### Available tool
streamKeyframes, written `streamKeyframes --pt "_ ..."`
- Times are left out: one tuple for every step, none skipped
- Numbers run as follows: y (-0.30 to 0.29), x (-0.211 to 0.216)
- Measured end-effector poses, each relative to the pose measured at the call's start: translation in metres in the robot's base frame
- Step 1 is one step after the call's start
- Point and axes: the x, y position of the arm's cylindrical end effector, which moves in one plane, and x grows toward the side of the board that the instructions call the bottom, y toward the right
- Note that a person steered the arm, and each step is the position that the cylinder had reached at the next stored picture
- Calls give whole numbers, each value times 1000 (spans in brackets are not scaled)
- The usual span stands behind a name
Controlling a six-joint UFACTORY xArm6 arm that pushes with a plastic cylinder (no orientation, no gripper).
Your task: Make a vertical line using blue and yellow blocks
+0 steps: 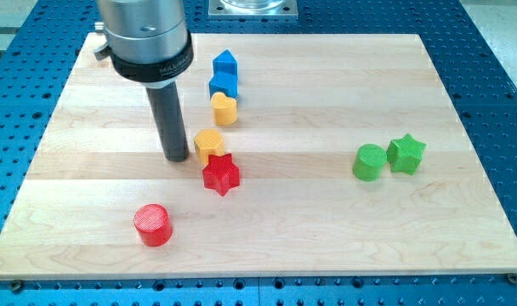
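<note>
Camera view: my tip [177,157] just left of, perhaps touching, yellow block [208,144].

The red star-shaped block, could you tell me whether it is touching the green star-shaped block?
No, the red star-shaped block lies beside a yellow block left of centre, far from the green star-shaped block.

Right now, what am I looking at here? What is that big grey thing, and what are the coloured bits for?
This is one camera looking down at a wooden board. The grey cylinder is a robot arm's end; it has no jaws, only a dark rod. My tip slides on the board and pushes blocks; nothing is held. It sits just left of a yellow block. Above that stand another yellow block and two blue blocks. Also there: a red star, red cylinder, green cylinder, green star.
</note>
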Motion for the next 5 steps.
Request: streamKeyframes --pt "7 0" --pt "-22 26" --pt "24 24" --pt "52 -10" --pt "29 -9"
